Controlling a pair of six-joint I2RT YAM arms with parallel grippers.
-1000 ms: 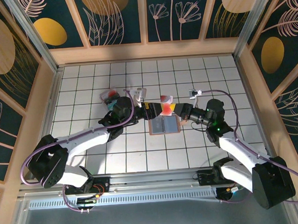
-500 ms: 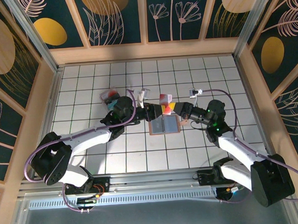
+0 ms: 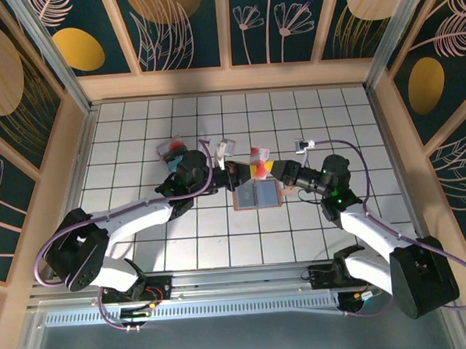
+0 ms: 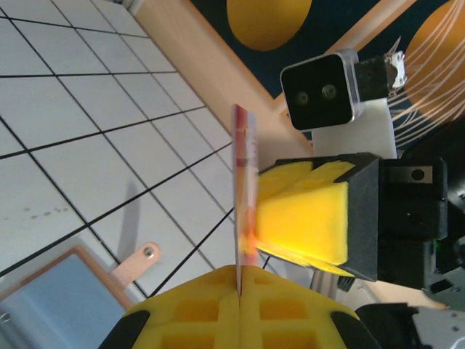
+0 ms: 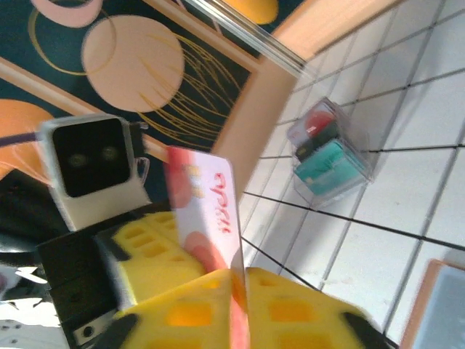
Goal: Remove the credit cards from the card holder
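The left gripper (image 4: 240,280) clamps a red-orange credit card (image 4: 243,182) near the card holder (image 3: 256,195). The right gripper (image 5: 238,280) flanks the card; whether it grips is unclear.

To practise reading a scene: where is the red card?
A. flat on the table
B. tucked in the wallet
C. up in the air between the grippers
C: the red card stands off the table, pinched by the left gripper, above the open wallet.

Red-orange and white credit card (image 5: 207,200), tan card holder (image 3: 256,195) with grey-blue pockets, white table (image 3: 137,132) with dark gridlines
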